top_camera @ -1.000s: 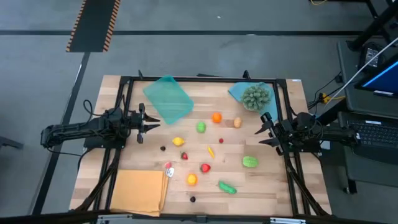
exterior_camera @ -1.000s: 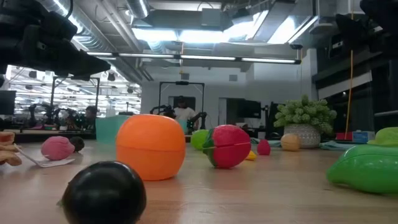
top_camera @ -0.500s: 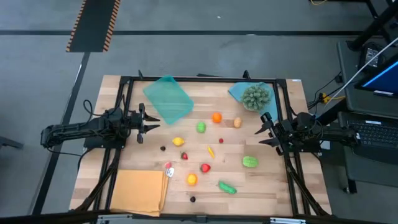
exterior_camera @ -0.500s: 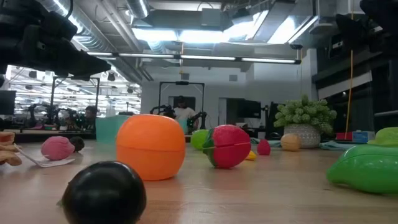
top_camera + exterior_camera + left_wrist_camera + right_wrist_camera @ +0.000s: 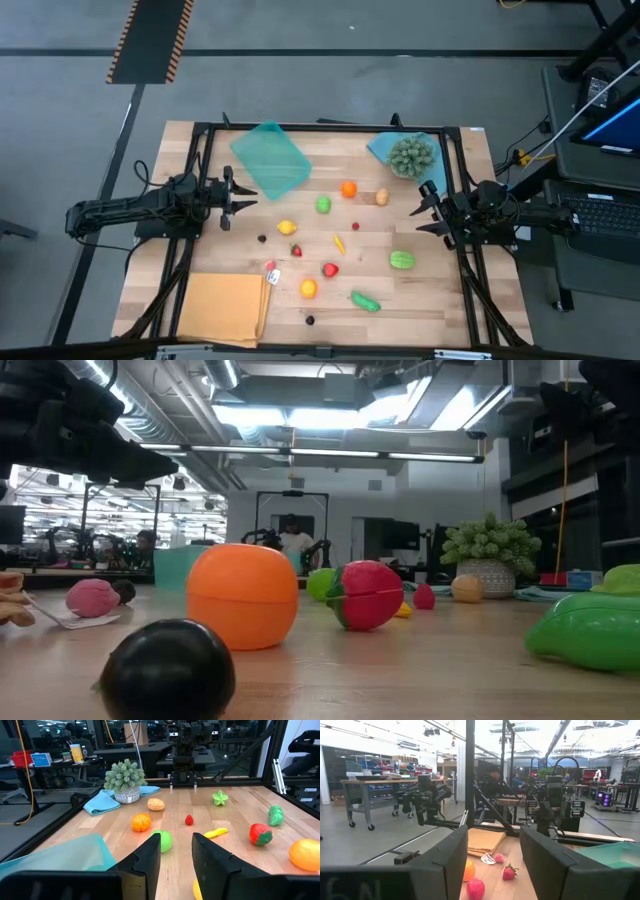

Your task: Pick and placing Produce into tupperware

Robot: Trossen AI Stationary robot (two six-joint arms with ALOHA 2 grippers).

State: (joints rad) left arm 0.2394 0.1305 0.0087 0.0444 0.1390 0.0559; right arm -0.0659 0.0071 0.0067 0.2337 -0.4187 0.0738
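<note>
My two arms are dark, near-black, jointed segments with black cables trailing along them. My left gripper (image 5: pixel 240 197) ends in two blocky matte-black fingers (image 5: pixel 150 857) with squared tips; my right gripper (image 5: pixel 424 211) has the same broad, flat-faced black fingers (image 5: pixel 442 862).

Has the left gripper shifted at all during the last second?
No. In the high view the left gripper sits at the same spot beside the translucent teal rectangular plastic tray, with empty open fingers.
</note>
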